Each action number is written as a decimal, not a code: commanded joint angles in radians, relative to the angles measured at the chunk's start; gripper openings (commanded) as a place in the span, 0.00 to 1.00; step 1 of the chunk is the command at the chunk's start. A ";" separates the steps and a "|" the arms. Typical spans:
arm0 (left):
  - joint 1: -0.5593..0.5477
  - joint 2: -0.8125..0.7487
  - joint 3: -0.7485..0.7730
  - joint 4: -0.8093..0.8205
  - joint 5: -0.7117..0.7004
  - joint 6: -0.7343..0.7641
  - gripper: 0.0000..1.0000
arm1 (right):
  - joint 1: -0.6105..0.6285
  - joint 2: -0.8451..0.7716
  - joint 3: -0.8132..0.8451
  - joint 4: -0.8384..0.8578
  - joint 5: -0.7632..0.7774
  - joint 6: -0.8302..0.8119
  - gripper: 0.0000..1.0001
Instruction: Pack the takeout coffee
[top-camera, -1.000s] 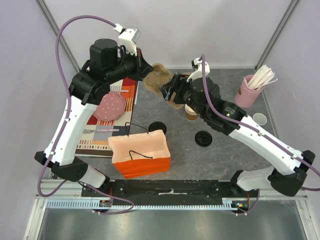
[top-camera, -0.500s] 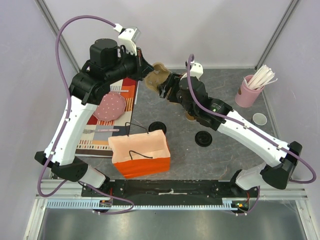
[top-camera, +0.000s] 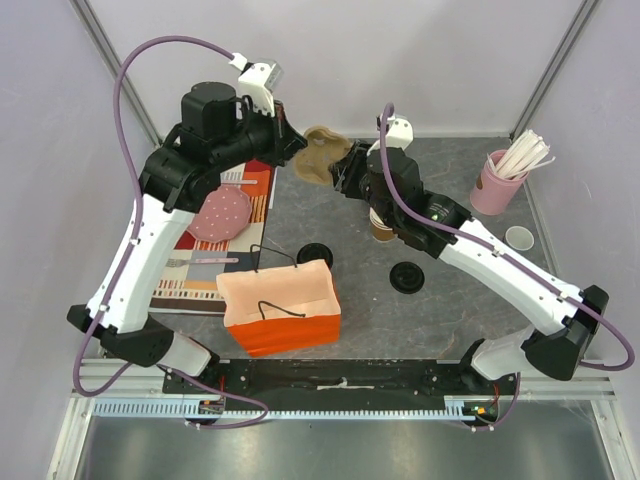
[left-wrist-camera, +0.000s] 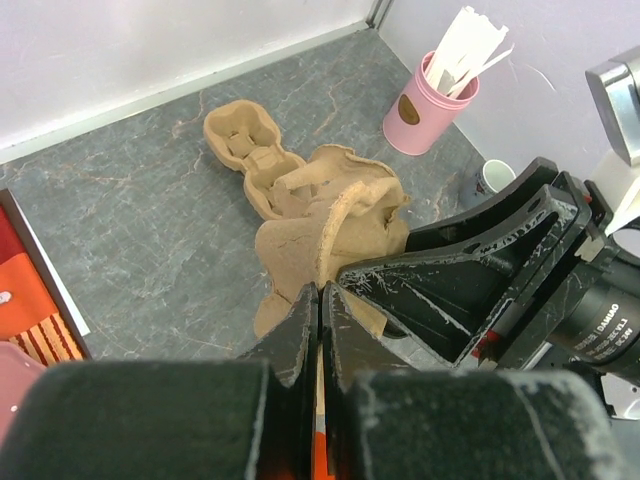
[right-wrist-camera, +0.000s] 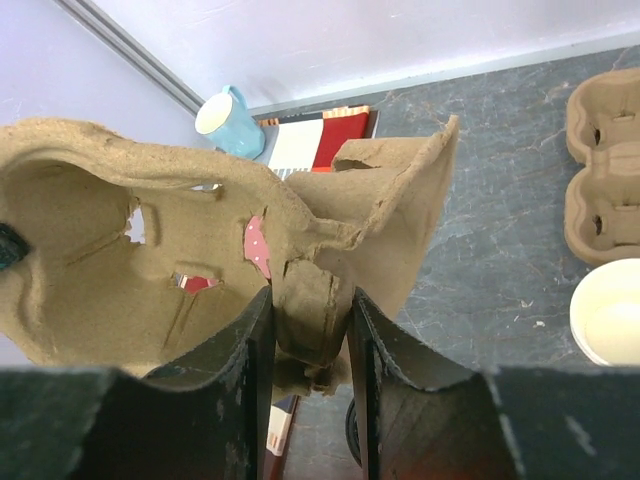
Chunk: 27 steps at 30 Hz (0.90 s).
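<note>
Right claw (right-wrist-camera: 310, 300) has swung in and now straddles the centre ridge of the pulp carrier (right-wrist-camera: 110, 240), opposite the left claw (left-wrist-camera: 319, 295), clamped on its edge. Packing has barely begun: a lidless brown cup (top-camera: 379, 230), seemingly the coffee, stands just behind the right claw, outside the orange bag (top-camera: 290, 325).

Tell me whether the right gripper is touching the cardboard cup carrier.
Touching. The right wrist view shows the right gripper part open around a ridge of the cup carrier, its fingers touching it.
</note>
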<state>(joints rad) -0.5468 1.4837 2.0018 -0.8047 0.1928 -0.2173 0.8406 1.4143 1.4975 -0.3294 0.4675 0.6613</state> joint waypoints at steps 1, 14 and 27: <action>-0.004 -0.066 0.014 -0.002 0.040 0.053 0.02 | -0.008 -0.025 0.066 -0.032 -0.015 -0.080 0.38; -0.004 -0.114 0.052 -0.080 0.171 0.072 0.02 | -0.005 -0.037 0.199 -0.132 -0.346 -0.195 0.58; -0.002 -0.212 0.121 -0.165 0.195 0.142 0.02 | -0.006 -0.195 0.115 -0.145 -0.754 -0.428 0.90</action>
<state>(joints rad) -0.5465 1.3121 2.0605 -0.9550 0.3473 -0.1246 0.8341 1.3071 1.6257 -0.4801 -0.1455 0.3252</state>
